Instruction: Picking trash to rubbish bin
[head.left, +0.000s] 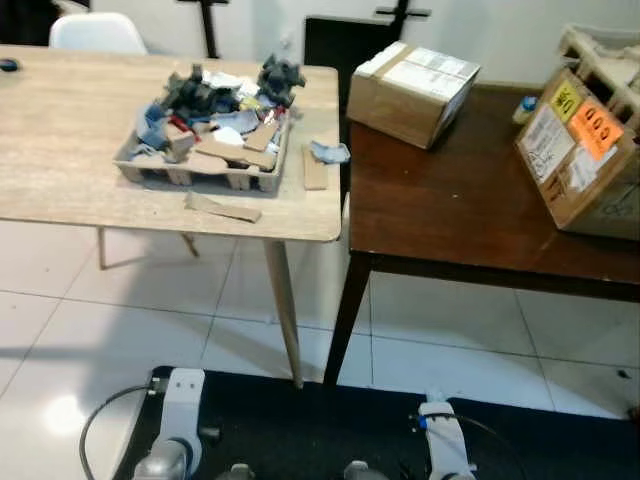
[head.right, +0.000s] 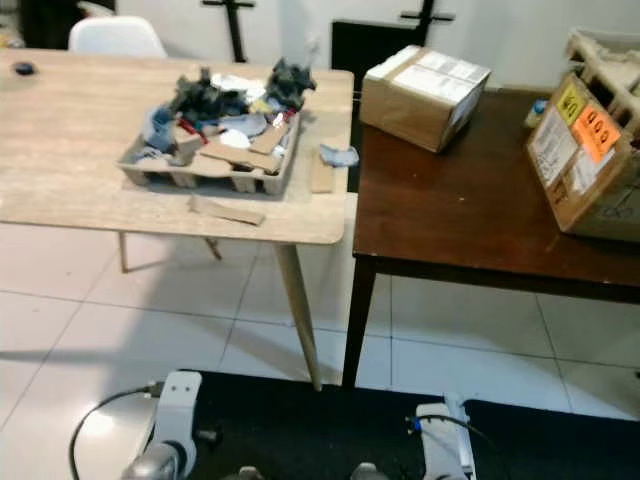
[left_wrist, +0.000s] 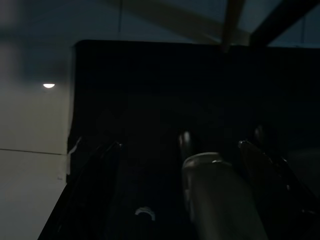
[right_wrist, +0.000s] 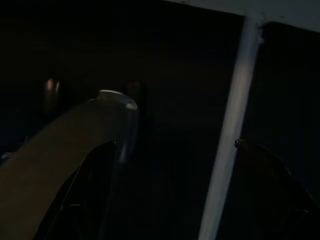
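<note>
Both arms move slowly, jaw states unreadable; the trash-heaped cardboard tray (head.left: 205, 165) at eleven o'clock keeps scraps gathered for binning.

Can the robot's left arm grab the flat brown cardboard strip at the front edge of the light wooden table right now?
Probably not yet. The flat brown cardboard strip lies clear on the light wooden table, but the left arm hangs low near the floor, well short of it. It would likely need to step closer.
</note>
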